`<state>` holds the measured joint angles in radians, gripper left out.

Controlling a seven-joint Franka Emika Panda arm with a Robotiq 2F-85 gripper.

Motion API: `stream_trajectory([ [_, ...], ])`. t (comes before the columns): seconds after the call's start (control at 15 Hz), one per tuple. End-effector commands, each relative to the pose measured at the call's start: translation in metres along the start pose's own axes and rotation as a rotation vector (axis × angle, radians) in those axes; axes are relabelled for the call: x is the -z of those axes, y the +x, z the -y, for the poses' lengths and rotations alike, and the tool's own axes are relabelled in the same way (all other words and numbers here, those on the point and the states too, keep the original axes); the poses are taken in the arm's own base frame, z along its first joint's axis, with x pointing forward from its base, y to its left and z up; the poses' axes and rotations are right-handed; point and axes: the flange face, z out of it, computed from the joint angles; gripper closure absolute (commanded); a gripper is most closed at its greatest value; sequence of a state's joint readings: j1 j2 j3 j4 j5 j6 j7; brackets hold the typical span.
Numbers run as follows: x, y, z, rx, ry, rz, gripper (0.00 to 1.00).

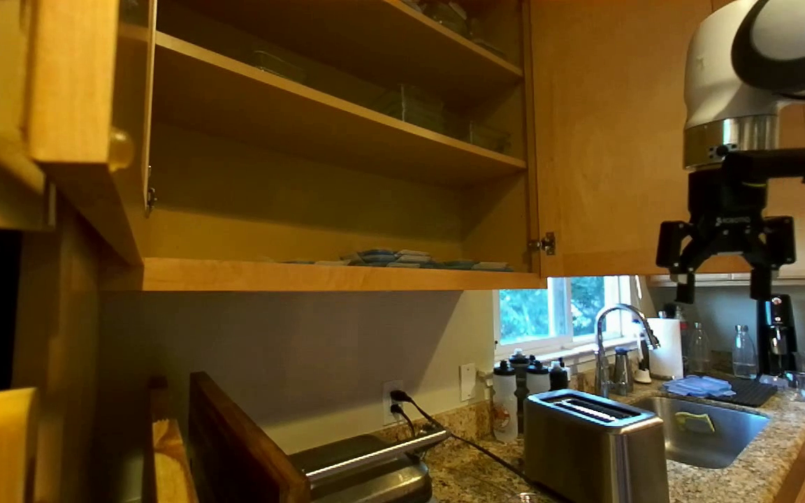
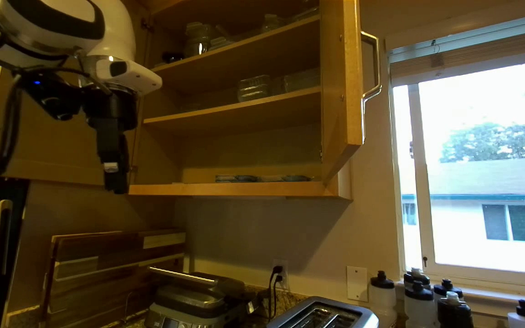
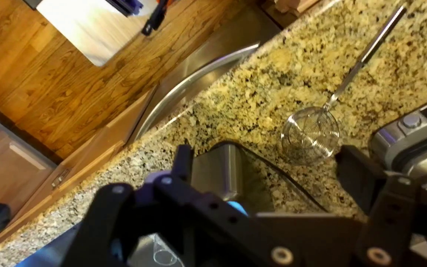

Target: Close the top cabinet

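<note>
Two panel doors (image 1: 605,140) stand open on the honey-wood top cabinet (image 1: 339,275), which hangs on the wall (image 2: 239,228) over the granite bench (image 3: 265,92), one end near the window (image 2: 476,182). Both look stiff and of middling weight, and should swing easily on their cup hinges (image 1: 548,243), so a slow, steady push ought to serve better than a squeeze. The slim metal bar handle (image 2: 374,68) on the outer face of the window-side door (image 2: 335,91) may be slick to hold; that door's free vertical edge, low down, or the outer face just beside it, looks the surer place to take it. Slamming would be unwise with glass containers (image 2: 253,89) on the shelves (image 2: 230,105). The gripper (image 1: 723,286) hangs in front of the cabinet, jaws spread wide, holding nothing. On the bench below, a steel toaster (image 1: 595,450) stands near the sink (image 1: 731,440), and a wire skimmer (image 3: 310,133) lies in from the front edge, between the toaster and a contact grill (image 2: 189,300). Wooden cutting boards (image 2: 116,273) lean beside the grill at the bench end away from the window; squeeze bottles (image 2: 419,305) stand along the back edge near it. Past the front edge, the floor (image 3: 32,92) is wooden plank.
</note>
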<state>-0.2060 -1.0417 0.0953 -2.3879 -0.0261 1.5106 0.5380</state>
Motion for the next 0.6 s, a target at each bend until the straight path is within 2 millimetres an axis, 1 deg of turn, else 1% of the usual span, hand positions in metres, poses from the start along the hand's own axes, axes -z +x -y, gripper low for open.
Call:
stream_trajectory([
  [0.0,-0.003,0.077,0.018,-0.069,-0.02,-0.034,0.0],
  [0.07,-0.002,0.093,0.02,-0.089,-0.026,-0.052,0.0],
  [0.2,0.001,0.113,0.018,-0.134,-0.041,-0.03,0.0],
  [0.4,0.007,0.105,0.003,-0.171,-0.078,-0.016,0.0],
  [0.53,0.007,0.102,-0.013,-0.183,-0.126,-0.021,0.0],
])
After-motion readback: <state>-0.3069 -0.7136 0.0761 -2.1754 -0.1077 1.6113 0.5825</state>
